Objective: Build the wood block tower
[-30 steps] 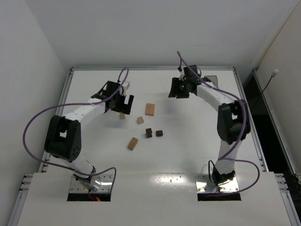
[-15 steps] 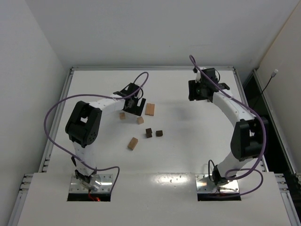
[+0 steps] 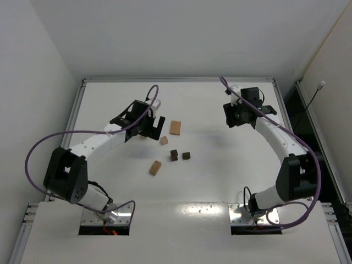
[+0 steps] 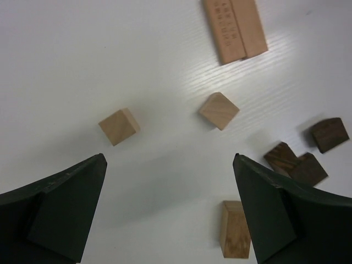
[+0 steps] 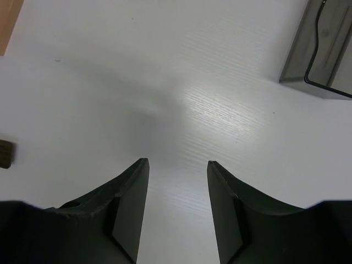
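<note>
The counter (image 3: pixel 220 181) is a flat white surface with a metal rail along its edges. Plain white walls close it on the left and at the back, and a dark gap runs along the right side.

I see the wood block tower is not yet stacked. Its parts lie loose at mid-counter: two long tan blocks side by side farthest from the bases, two tan cubes (image 4: pixel 119 126) nearer, the dark cubes (image 3: pixel 186 155) to their right, two of these touching, and one tan block (image 3: pixel 155 168) nearest the bases.

The left gripper (image 3: pixel 152 130) hangs over this group with its jaws fully apart and bare counter between them. From above, it hides part of one tan cube.

The right gripper (image 3: pixel 239 116) sits over the far right of the counter, well apart from the blocks, jaws apart and holding nothing. A dark translucent tray (image 5: pixel 316 55) lies just beyond it. A purple cable (image 3: pixel 33 159) loops beside the left arm.
</note>
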Action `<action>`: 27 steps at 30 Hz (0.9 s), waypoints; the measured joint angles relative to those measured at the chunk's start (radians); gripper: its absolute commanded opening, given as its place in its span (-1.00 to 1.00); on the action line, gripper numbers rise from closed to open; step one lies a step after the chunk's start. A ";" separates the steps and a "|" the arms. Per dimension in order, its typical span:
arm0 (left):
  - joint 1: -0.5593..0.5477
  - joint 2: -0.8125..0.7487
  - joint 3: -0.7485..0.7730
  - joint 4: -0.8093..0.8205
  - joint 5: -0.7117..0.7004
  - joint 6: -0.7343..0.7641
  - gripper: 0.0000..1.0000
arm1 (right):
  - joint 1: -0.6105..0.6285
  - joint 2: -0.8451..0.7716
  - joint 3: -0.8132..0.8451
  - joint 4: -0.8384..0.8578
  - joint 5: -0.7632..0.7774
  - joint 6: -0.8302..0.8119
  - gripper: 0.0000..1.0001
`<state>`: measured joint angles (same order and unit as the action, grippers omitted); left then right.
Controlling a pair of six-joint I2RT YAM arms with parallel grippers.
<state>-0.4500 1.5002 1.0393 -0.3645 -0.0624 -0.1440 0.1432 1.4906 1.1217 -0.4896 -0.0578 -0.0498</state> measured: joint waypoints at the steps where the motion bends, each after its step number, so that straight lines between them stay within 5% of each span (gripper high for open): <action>1: 0.000 -0.029 -0.008 0.000 0.019 0.007 1.00 | -0.005 -0.010 -0.006 -0.005 -0.003 -0.016 -0.13; 15: -0.035 -0.177 -0.173 -0.108 0.089 0.049 1.00 | -0.017 -0.078 -0.001 -0.081 0.006 -0.191 -0.16; 27: -0.004 0.046 -0.061 -0.084 -0.069 -0.008 0.78 | -0.017 -0.078 0.000 -0.092 0.006 -0.194 -0.16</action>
<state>-0.4538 1.5463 0.9787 -0.4484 -0.1310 -0.1520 0.1265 1.4124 1.1217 -0.5816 -0.0513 -0.2440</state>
